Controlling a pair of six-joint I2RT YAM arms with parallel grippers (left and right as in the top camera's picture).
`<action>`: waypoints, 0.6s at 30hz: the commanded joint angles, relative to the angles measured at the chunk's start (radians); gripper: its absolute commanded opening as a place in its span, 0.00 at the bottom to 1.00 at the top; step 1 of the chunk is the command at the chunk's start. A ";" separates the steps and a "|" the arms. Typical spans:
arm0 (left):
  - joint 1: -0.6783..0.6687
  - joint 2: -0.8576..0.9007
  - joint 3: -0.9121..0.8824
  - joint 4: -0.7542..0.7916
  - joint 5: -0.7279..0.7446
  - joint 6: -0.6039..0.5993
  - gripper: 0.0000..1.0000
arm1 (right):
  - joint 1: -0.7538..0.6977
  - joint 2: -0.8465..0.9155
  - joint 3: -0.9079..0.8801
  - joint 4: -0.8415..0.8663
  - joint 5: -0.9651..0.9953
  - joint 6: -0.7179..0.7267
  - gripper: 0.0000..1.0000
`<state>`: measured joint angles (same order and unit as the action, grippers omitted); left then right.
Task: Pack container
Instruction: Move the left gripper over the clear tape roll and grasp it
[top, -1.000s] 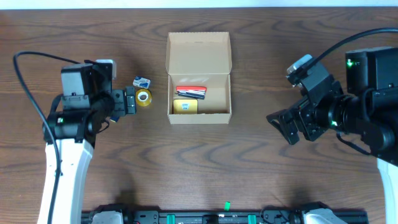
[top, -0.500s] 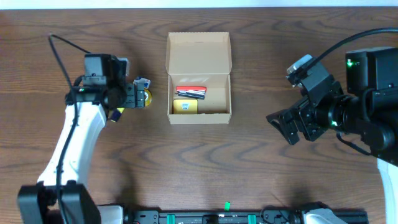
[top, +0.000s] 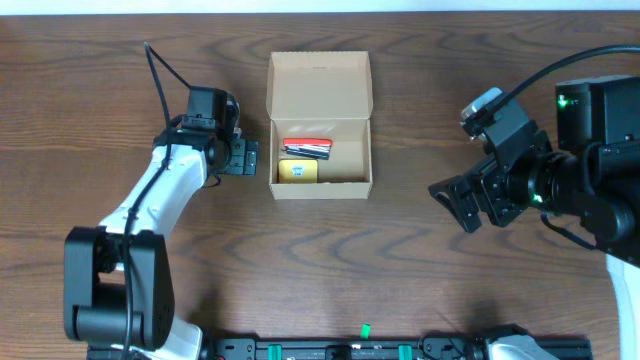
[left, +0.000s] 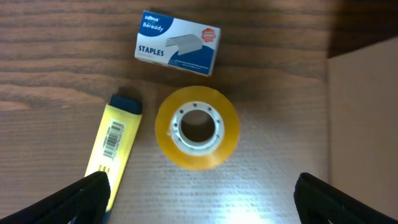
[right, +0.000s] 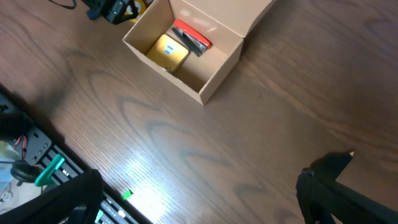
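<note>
Overhead: container (top: 320, 85) is sitting mid-table, lid open; left gripper (top: 246, 158) is being held just left of it. Left wrist: jaws are being held spread over tape roll (left: 197, 127); staples box (left: 178, 50) close by could get nudged on descent. Right wrist: right gripper (right: 199, 196) is being held spread, well right.

1. Staple box (left: 178, 46): "STAPLES" in blue capitals, with "Beready" printed above it. A smaller word over that cannot be read.
2. Yellow stick (left: 114, 149): a barcode label, digits illegible.
3. Yellow box (top: 297, 171) in the container (top: 320, 85): a light label, too small to read.
</note>
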<state>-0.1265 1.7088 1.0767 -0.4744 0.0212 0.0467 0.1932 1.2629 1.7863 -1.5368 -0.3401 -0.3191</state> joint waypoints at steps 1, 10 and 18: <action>-0.001 0.034 0.013 0.021 -0.029 -0.024 0.95 | 0.004 0.000 0.002 -0.001 0.003 -0.011 0.99; 0.000 0.098 0.013 0.086 -0.019 -0.029 1.00 | 0.004 0.000 0.002 -0.001 0.003 -0.011 0.99; 0.002 0.121 0.013 0.085 0.018 -0.137 1.00 | 0.004 0.000 0.002 -0.001 0.003 -0.011 0.99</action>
<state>-0.1265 1.8229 1.0767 -0.3904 0.0265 -0.0357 0.1932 1.2629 1.7863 -1.5364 -0.3401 -0.3191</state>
